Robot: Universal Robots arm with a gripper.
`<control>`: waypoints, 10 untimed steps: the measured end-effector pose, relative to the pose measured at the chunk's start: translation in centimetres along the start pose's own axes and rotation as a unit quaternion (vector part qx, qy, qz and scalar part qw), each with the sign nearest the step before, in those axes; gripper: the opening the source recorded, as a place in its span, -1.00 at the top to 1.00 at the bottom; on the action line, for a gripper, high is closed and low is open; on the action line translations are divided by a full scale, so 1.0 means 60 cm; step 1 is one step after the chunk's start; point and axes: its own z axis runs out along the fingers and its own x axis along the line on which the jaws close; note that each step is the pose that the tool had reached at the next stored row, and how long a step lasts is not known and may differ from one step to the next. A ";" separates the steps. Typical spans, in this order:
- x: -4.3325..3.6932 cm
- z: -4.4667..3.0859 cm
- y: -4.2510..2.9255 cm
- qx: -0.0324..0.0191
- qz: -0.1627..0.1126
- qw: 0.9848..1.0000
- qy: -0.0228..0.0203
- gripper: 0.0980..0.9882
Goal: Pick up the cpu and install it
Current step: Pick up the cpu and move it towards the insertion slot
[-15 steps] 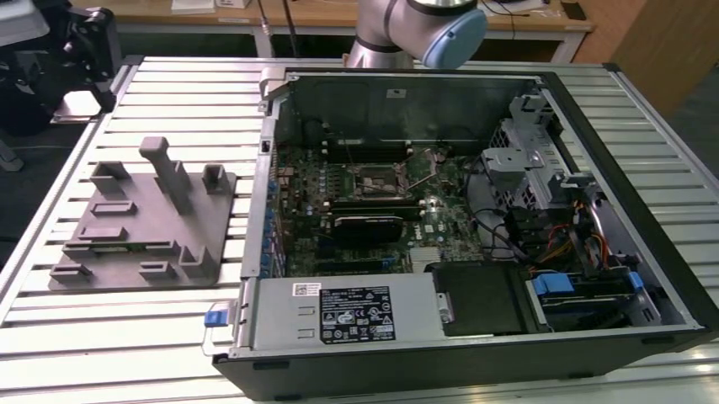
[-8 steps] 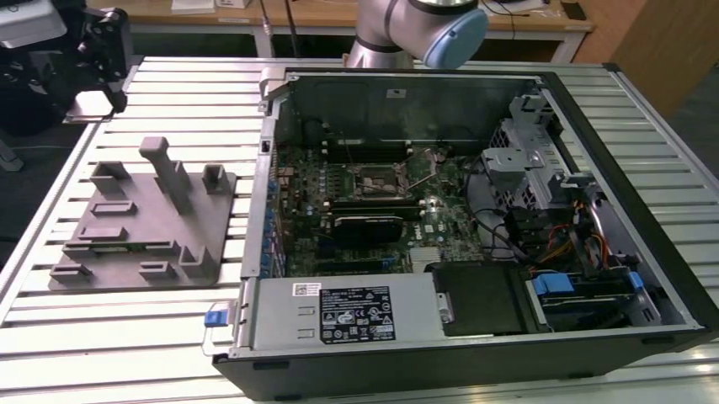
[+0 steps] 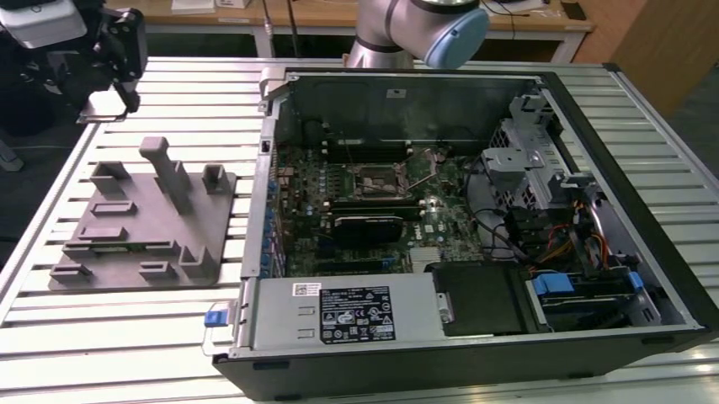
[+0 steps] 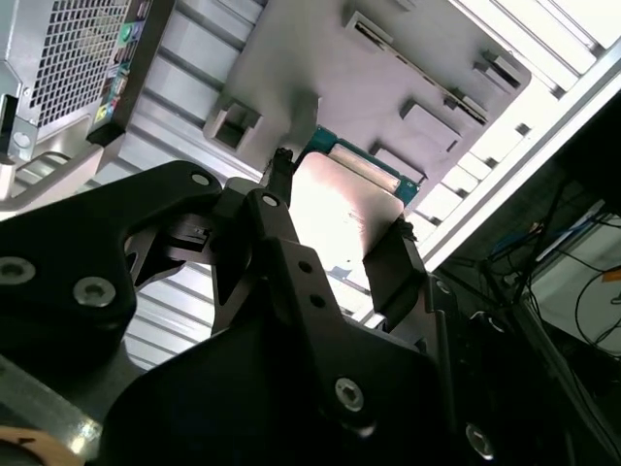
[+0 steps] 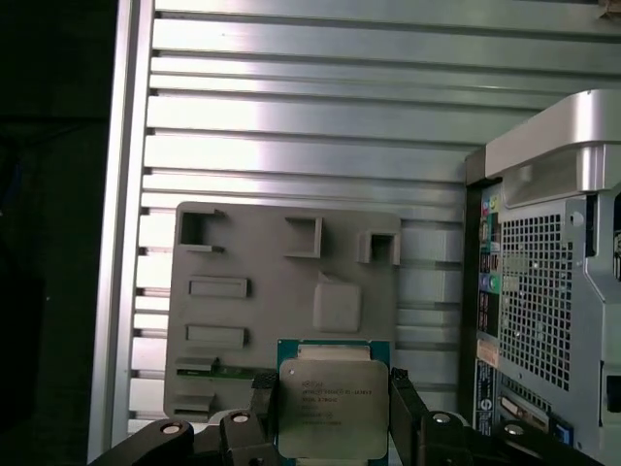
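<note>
The cpu point(image 5: 333, 388), a flat square chip with a silvery top and green edge, sits between the two black fingers point(image 5: 406, 413) of my gripper point(image 5: 335, 419), which is shut on it. In the second wrist view the cpu point(image 4: 340, 199) shows as a bright plate held at two opposite edges by the gripper point(image 4: 338, 231). In the exterior view the gripper point(image 3: 110, 88) hangs at the far left corner of the table, above and behind the grey fixture point(image 3: 146, 227), with the pale cpu point(image 3: 103, 108) at its tip. The open computer case point(image 3: 450, 210) lies toward the exterior view's right, its motherboard socket point(image 3: 376, 178) uncovered.
The grey fixture point(image 5: 281, 291) with upright posts and recesses lies on the slatted metal table point(image 5: 291, 116) below the gripper. The case's perforated rear wall point(image 5: 543, 291) stands close beside it. The arm's base point(image 3: 416, 34) rises behind the case. Cables and drive bays point(image 3: 573, 252) fill the case's right side.
</note>
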 end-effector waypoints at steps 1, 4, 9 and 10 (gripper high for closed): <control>-0.003 0.000 0.000 0.000 0.000 1.000 0.000 0.00; -0.011 0.000 0.000 0.000 0.000 1.000 0.000 0.00; -0.024 0.000 -0.001 0.000 0.000 1.000 0.000 0.00; -0.026 0.000 -0.001 0.000 0.000 1.000 0.000 0.00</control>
